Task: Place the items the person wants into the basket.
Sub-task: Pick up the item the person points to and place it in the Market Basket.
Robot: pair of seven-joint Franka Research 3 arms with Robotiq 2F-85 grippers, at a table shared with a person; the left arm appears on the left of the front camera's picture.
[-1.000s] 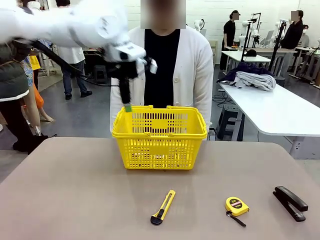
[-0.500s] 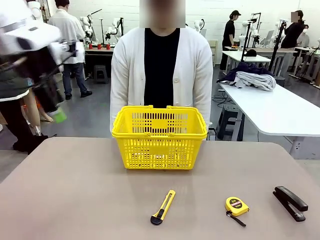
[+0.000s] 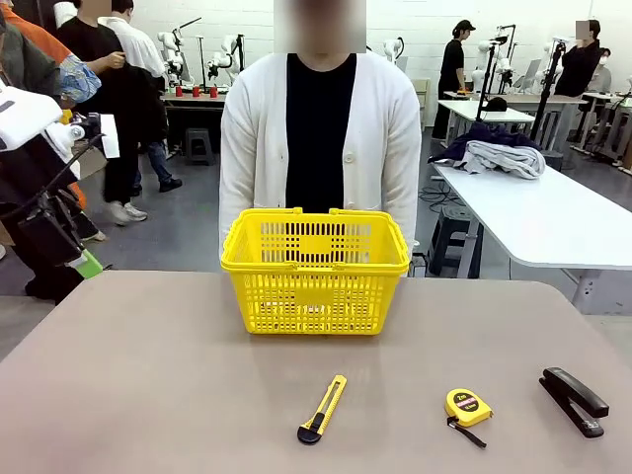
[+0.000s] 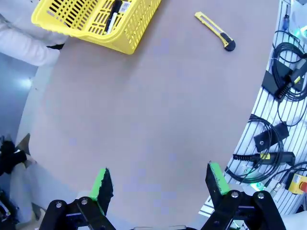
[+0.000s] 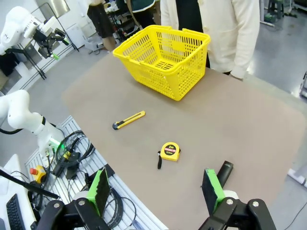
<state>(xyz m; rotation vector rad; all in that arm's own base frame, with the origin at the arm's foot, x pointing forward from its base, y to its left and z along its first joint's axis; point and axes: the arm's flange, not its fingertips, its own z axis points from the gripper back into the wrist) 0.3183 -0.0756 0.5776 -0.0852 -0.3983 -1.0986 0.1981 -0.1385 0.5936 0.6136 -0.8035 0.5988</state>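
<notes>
The yellow basket [image 3: 314, 272] stands at the table's far middle, right in front of the person [image 3: 318, 138]. In the left wrist view a slim black pen [image 4: 112, 17] and a white marker [image 4: 124, 6] lie inside the basket [image 4: 76, 24]. The black stapler [image 3: 573, 400] lies flat near the front right; in the right wrist view the stapler [image 5: 224, 169] is just beyond that gripper's right finger. My left gripper [image 3: 81, 261] hangs off the table's left edge, and its own view shows it [image 4: 159, 184] open and holding nothing. High over the front right, my right gripper [image 5: 156, 189] is open with nothing in it.
A yellow-and-black utility knife [image 3: 323, 408] lies at the front middle, a round yellow tape measure [image 3: 466, 406] to its right. Cables and a control box [image 5: 62, 153] sit on a rack below the table's near edge. The left half of the table [image 3: 138, 365] is bare.
My left arm has swung from above the basket's left rim out to the far left. The things on the table have not moved.
</notes>
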